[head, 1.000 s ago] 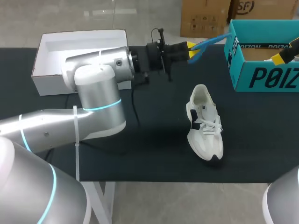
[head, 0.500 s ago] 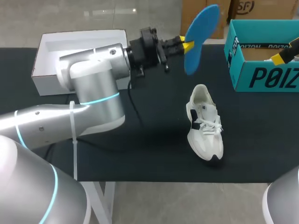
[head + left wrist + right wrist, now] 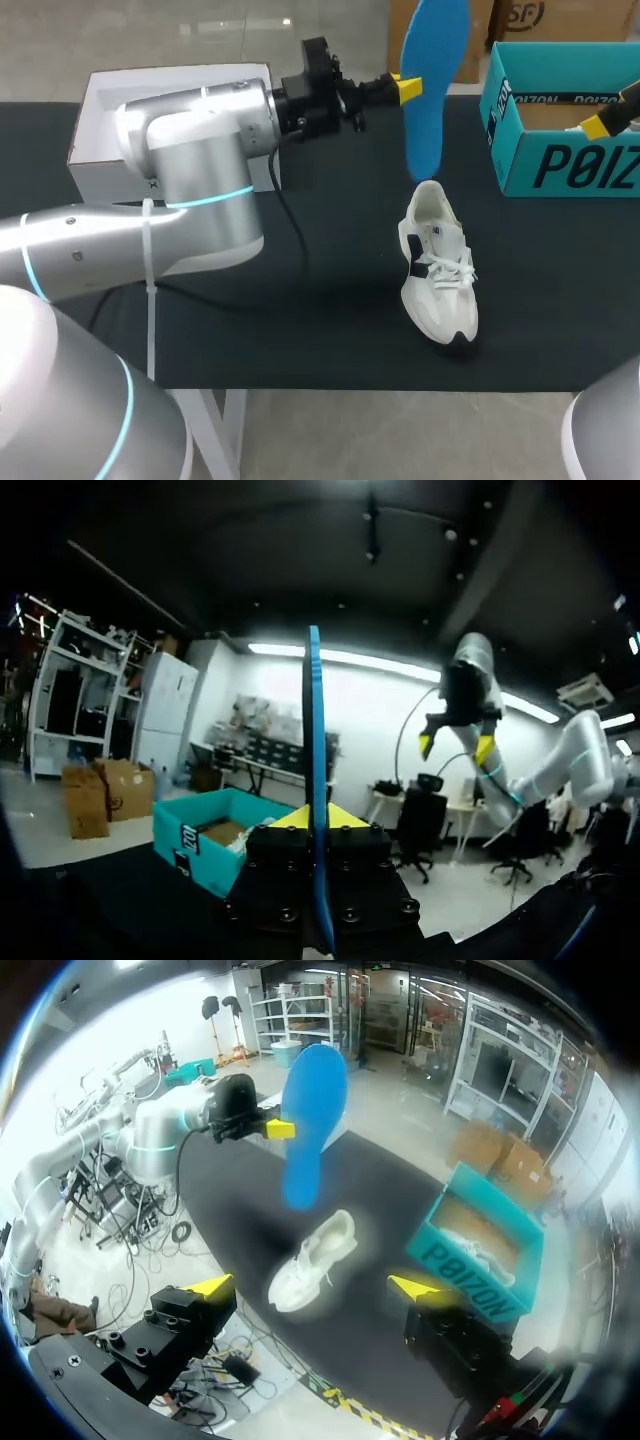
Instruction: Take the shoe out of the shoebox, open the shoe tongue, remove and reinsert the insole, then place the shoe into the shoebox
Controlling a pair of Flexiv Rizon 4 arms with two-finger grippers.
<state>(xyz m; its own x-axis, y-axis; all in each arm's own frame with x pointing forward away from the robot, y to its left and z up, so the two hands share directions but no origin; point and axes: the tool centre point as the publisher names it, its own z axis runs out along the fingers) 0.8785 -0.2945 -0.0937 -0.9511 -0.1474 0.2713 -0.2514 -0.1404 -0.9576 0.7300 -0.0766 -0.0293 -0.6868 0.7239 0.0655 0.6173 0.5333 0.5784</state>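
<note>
My left gripper (image 3: 409, 88) is shut on a blue insole (image 3: 430, 85), held in the air with its lower end just above the heel opening of the white sneaker (image 3: 440, 265). The sneaker lies on the black table, toe toward the front edge. In the left wrist view the insole (image 3: 315, 780) stands edge-on between the yellow tips of that gripper (image 3: 318, 818). The right gripper (image 3: 312, 1287) is open and empty, high above the table; below it are the sneaker (image 3: 312, 1260), the insole (image 3: 312, 1125) and the left gripper (image 3: 275, 1128). In the head view one yellow fingertip (image 3: 600, 122) shows over the teal shoebox (image 3: 560, 150).
The teal shoebox (image 3: 480, 1250) stands open at the back right with another white shoe inside. A white box lid (image 3: 170, 110) lies at the back left, partly behind my left arm. Black table surface (image 3: 330, 320) surrounds the sneaker.
The left wrist has turned, swinging the insole from lying flat toward the shoebox to standing upright over the sneaker's heel. The right arm and the sneaker have not moved.
</note>
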